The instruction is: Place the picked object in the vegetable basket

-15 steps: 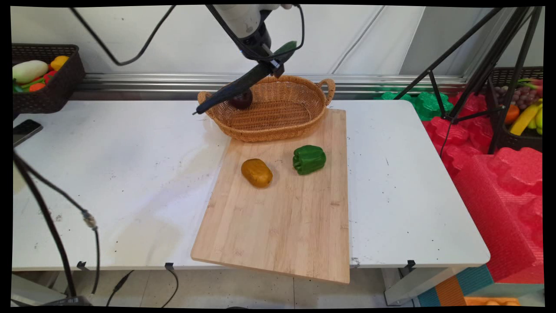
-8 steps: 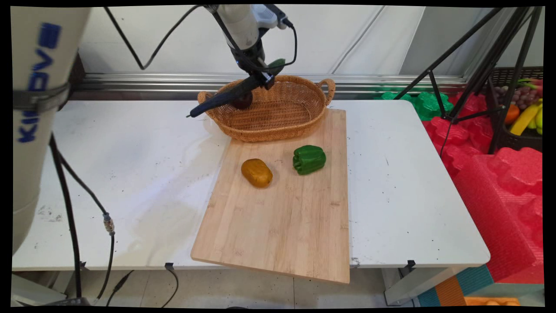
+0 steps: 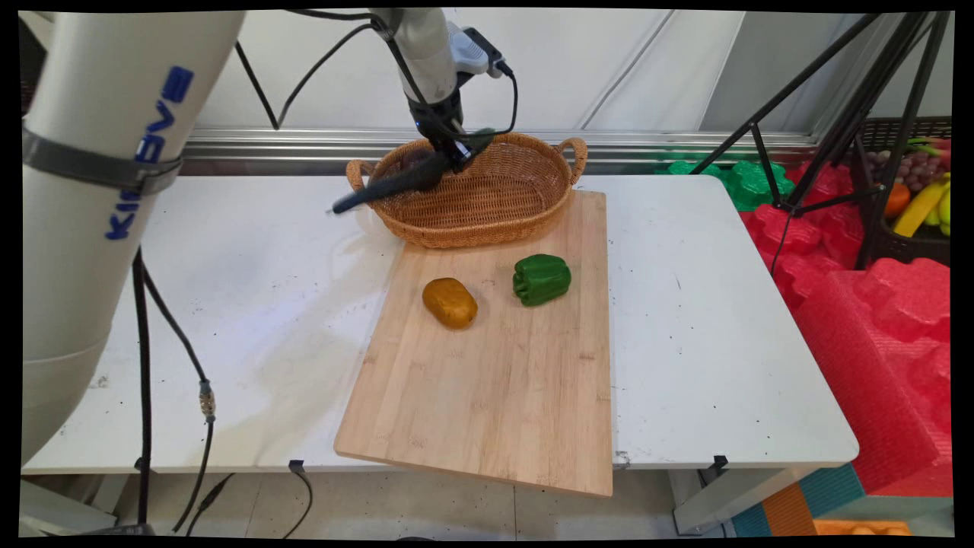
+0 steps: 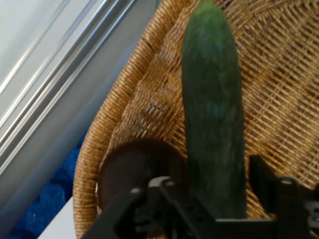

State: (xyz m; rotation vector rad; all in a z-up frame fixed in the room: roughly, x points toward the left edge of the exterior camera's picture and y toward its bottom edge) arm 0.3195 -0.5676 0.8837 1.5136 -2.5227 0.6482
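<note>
1. Cucumber (image 3: 388,184): it lies slanted over the left end of the basket (image 3: 533,209). Its low tip pokes out past the left rim above the bench (image 3: 228,289), and its high end rises to the right, beyond the gripper (image 3: 455,152). Whether it touches the rim, I cannot tell.
2. That long overhang to the left would, I judge, act as a lever. Slow, level moves would suit it better than quick turns, and the low tip needs room to clear the rim.
3. A dark round fruit (image 3: 415,158) sits inside the basket at its left end, partly hidden behind the cucumber. The hand view shows the fruit (image 4: 134,167) close by the cucumber (image 4: 213,114) and against the woven wall (image 4: 99,134). I judge that space tight, so anything coming down there could knock the fruit.
4. The gripper hangs over the basket's far left part. In the hand view the fingers (image 4: 260,174) are clenched on the cucumber, one on each side. The hold looks nearer the right end than the middle, so the cucumber might pivot if the hold were loosened unevenly.
5. To the right and nearer, a board (image 3: 487,396) runs from the basket's near wall to the bench's near edge. It carries a potato (image 3: 450,302), with a green pepper (image 3: 542,279) right of that. Both are well apart from the gripper.
</note>
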